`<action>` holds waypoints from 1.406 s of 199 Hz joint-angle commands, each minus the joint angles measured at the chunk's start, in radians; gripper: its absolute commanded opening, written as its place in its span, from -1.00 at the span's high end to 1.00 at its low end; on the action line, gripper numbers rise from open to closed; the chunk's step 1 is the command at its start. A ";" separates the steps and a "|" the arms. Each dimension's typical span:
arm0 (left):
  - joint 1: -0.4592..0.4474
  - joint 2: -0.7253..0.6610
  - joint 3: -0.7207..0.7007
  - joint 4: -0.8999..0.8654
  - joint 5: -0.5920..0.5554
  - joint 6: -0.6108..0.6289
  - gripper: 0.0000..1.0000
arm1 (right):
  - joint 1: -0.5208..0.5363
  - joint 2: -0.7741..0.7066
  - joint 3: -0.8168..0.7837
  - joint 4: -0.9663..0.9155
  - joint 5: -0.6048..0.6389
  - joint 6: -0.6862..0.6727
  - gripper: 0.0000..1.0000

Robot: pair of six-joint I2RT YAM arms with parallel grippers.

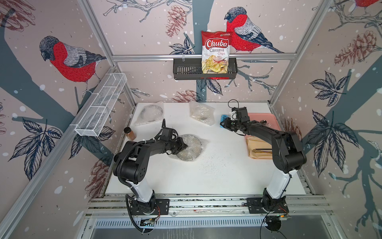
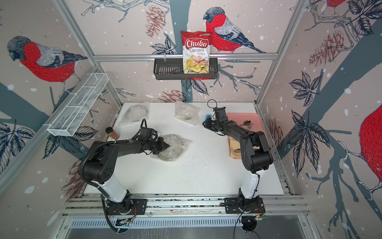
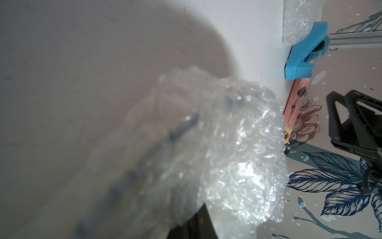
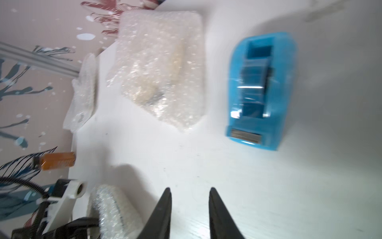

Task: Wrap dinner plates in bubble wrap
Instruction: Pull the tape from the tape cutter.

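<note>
Top view: left hand (image 1: 184, 146) clamped on a bubble wrap (image 1: 203, 143) flap over the centre dinner plate (image 1: 193, 154), mid-bench (image 1: 165, 180). Two wrapped plates (image 1: 152, 113) sit at the back.

Left wrist: wrap bunched right at the lens (fingers mostly hidden).

Right wrist: right hand (image 4: 190, 190) narrowly parted, empty, facing the blue tape dispenser (image 4: 260, 91).

Suggest pulling the flap taut and flat and pinning it mid-plate before taping. Any slack will likely spring back.

We see a robot lab cell: flat white tabletop (image 1: 206, 178) boxed by a silver aluminium extrusion frame (image 1: 157, 57), bird-print wallpaper panels (image 1: 144, 31) standing behind it, black arm-base plates (image 1: 162, 205) bolted to a slotted rail (image 1: 206, 201) along its front edge.
</note>
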 commanded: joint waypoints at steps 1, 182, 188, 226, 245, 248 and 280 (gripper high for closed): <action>-0.004 0.008 -0.007 -0.163 -0.080 0.030 1.00 | -0.015 0.003 -0.013 0.050 0.081 0.047 0.33; -0.004 0.011 -0.001 -0.175 -0.066 0.032 1.00 | 0.098 0.291 0.402 -0.273 0.478 0.020 0.36; -0.003 0.010 -0.001 -0.175 -0.066 0.032 1.00 | 0.100 0.297 0.410 -0.280 0.479 0.019 0.38; -0.004 0.012 -0.006 -0.172 -0.065 0.032 1.00 | 0.112 0.328 0.447 -0.308 0.482 0.010 0.50; -0.004 0.017 -0.007 -0.171 -0.063 0.032 1.00 | 0.119 0.336 0.456 -0.308 0.477 0.008 0.55; -0.004 0.017 -0.007 -0.170 -0.063 0.033 1.00 | 0.118 0.337 0.456 -0.309 0.472 0.008 0.56; -0.003 0.018 -0.009 -0.171 -0.065 0.035 1.00 | 0.115 0.344 0.460 -0.311 0.447 0.013 0.73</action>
